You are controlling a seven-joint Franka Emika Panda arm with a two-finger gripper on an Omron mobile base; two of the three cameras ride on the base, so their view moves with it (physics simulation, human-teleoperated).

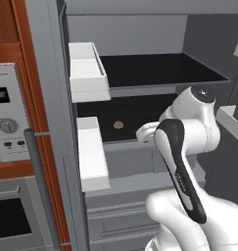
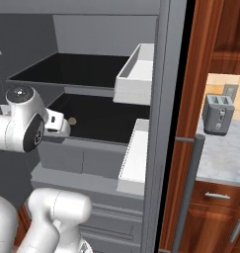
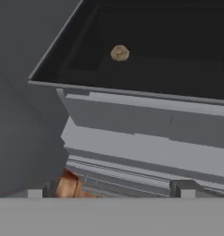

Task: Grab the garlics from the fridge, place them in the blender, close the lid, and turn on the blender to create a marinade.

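Observation:
The fridge [image 1: 51, 73] [image 2: 166, 69] stands open in front of me. One small tan garlic [image 1: 118, 125] [image 2: 72, 120] [image 3: 119, 53] lies on the lower dark shelf [image 1: 140, 110], towards its middle. My gripper [image 1: 146, 132] [image 2: 57, 123] [image 3: 111, 192] hovers at the shelf's front edge, a short way from the garlic and not touching it. In the hand view its fingertips [image 3: 35, 192] stand wide apart with nothing between them, so it is open. The blender and the lid are out of view.
White door bins [image 1: 86, 68] [image 2: 134, 74] hang on the fridge doors at both sides of the shelves. Grey drawers [image 1: 125, 162] [image 3: 145, 120] sit below the garlic's shelf. An oven panel with a knob [image 1: 8, 125] is at left, a toaster [image 2: 218, 113] on the counter at right.

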